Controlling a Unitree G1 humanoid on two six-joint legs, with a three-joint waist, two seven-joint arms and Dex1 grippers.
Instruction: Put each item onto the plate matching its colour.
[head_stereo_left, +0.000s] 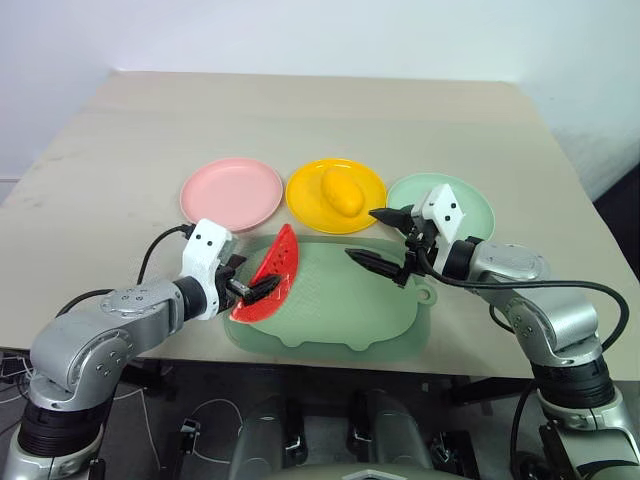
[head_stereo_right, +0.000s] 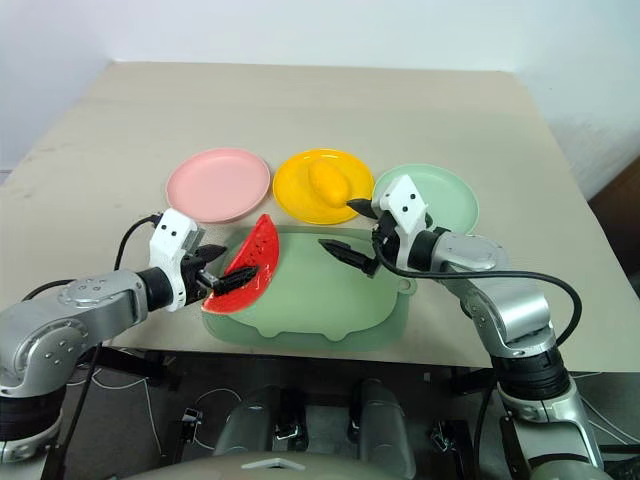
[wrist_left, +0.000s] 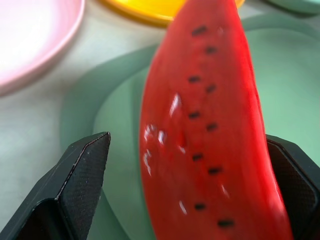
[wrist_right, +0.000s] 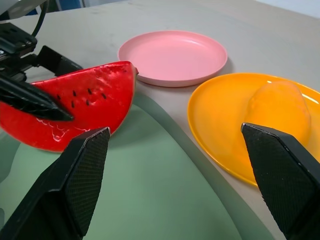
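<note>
Watermelon wedge (head_stereo_left: 269, 279) sits between the left gripper's (head_stereo_left: 255, 289) spread fingers (wrist_left: 82, 172).

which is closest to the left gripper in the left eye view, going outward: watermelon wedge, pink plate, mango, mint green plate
From the left gripper:
1. Watermelon wedge, between its open fingers.
2. Pink plate, just beyond.
3. Mango, on the yellow middle plate.
4. Mint green plate, far right.
</note>
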